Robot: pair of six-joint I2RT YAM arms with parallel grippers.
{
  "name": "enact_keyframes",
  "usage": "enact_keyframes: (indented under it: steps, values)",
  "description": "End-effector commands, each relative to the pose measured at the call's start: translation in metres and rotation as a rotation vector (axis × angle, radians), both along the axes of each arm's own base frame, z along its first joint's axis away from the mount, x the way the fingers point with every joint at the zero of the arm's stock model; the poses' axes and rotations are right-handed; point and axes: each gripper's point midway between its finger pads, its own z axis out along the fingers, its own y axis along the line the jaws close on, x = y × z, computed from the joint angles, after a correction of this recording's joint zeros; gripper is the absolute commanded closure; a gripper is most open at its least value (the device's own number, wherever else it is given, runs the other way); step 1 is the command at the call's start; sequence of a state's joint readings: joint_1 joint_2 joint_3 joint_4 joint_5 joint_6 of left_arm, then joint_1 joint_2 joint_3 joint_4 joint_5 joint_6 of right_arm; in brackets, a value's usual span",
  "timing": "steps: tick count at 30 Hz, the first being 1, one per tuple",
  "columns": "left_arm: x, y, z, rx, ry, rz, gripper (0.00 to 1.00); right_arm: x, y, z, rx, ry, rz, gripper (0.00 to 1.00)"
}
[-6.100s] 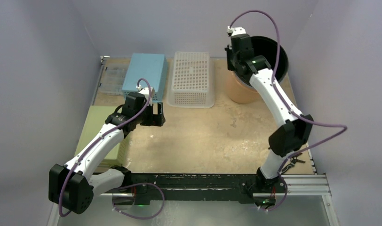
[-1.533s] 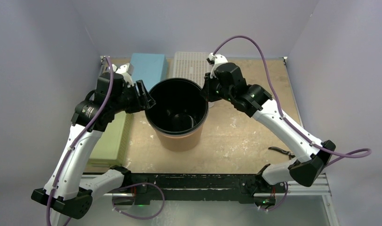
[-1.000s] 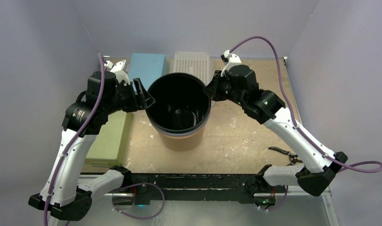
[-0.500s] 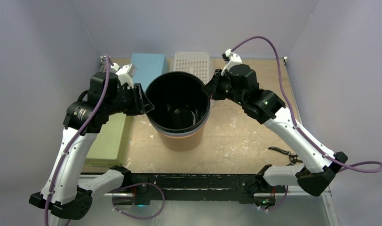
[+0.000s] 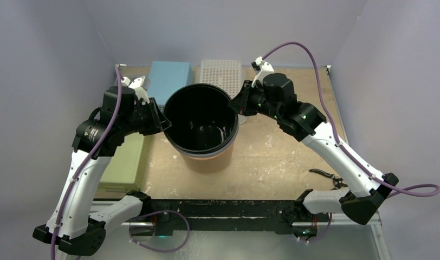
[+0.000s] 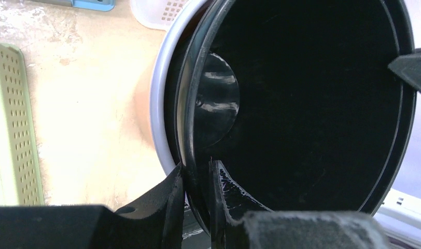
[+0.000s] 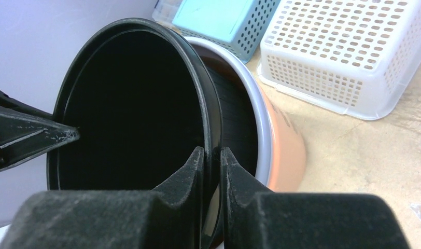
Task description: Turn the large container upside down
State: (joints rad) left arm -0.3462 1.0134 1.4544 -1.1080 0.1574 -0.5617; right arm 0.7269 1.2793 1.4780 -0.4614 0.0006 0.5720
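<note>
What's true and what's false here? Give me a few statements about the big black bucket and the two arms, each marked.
1. The left tool and the right tool each pinch the rim of the large black plastic bucket. True.
2. The bucket is already upside down. False: its opening faces up.
3. The bucket stands partly inside an orange round pot with a white rim. True.
4. The white perforated plastic basket lies near the arm bases. False: it lies at the far edge, beside a light-blue perforated box.
</note>
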Motion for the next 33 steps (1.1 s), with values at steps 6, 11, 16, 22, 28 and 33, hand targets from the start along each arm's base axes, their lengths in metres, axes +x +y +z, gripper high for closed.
enact_keyframes:
  steps: [6, 11, 16, 22, 28, 33]
  values:
    - [0.018, 0.002, 0.045, -0.074, -0.183, 0.072, 1.0, -0.021, 0.024, 0.048, 0.167, -0.101, 0.154, 0.76]
    - [0.02, 0.002, 0.056, -0.109, -0.219, 0.096, 1.0, -0.023, 0.027, 0.034, 0.141, -0.065, 0.18, 0.62]
    - [0.021, 0.002, 0.06, -0.129, -0.236, 0.106, 1.0, -0.016, 0.026, 0.008, 0.06, -0.003, 0.153, 0.54]
    - [0.021, 0.001, 0.061, -0.136, -0.244, 0.1, 1.0, -0.011, 0.027, 0.003, 0.031, 0.005, 0.15, 0.5]
    - [0.018, 0.002, 0.069, -0.145, -0.272, 0.102, 1.0, -0.007, 0.029, 0.003, 0.017, 0.001, 0.143, 0.51]
    - [0.016, 0.005, 0.073, -0.144, -0.287, 0.107, 1.0, -0.001, 0.028, 0.008, 0.009, -0.028, 0.128, 0.64]
